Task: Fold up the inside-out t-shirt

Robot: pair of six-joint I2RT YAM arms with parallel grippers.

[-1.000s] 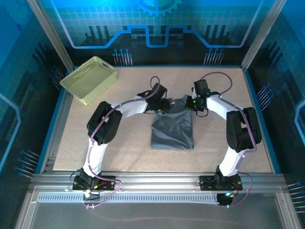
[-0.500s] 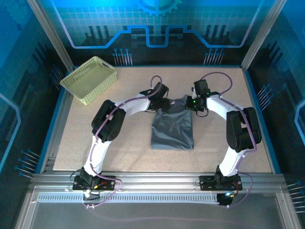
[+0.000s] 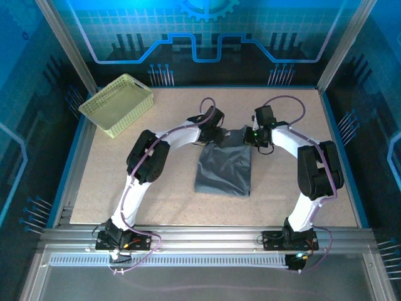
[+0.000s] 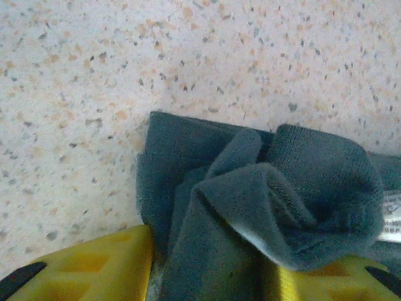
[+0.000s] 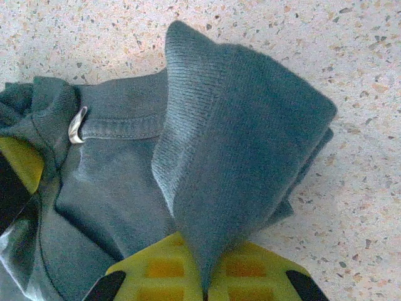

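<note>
**Top external view.** The inside-out t-shirt [image 3: 223,168] lies as a compact, roughly rectangular fold at the centre of the table [image 3: 182,210]. Both arms reach to its 12 o'clock edge. The left gripper [image 3: 216,137] is at the 11 o'clock corner and the right gripper [image 3: 250,137] at the 1 o'clock corner. Holding both far corners would probably allow that edge to be carried as one straight line toward 6 o'clock. The basket [image 3: 118,105] stands well apart at 10 o'clock.

**Left wrist view.** The left gripper [image 4: 207,279] is closing around a thick bunch of the shirt, which fills the gap between the yellow fingers [image 4: 94,266]. A white label [image 4: 391,219] shows at 3 o'clock.

**Right wrist view.** The right gripper [image 5: 205,276] is clenched on a doubled ridge of fabric. The ridge rises from the pinch toward 12 o'clock. A small pale tag [image 5: 76,124] sits beside a stitched seam at 9 o'clock. The exposed seam is consistent with a garment turned inside out.

**Surface and room.** The table is a matte, speckled beige slab. Aluminium rails border it at 6 o'clock. The back panel [image 3: 200,37] is blue-lit and carries circuit-style graphics.
</note>
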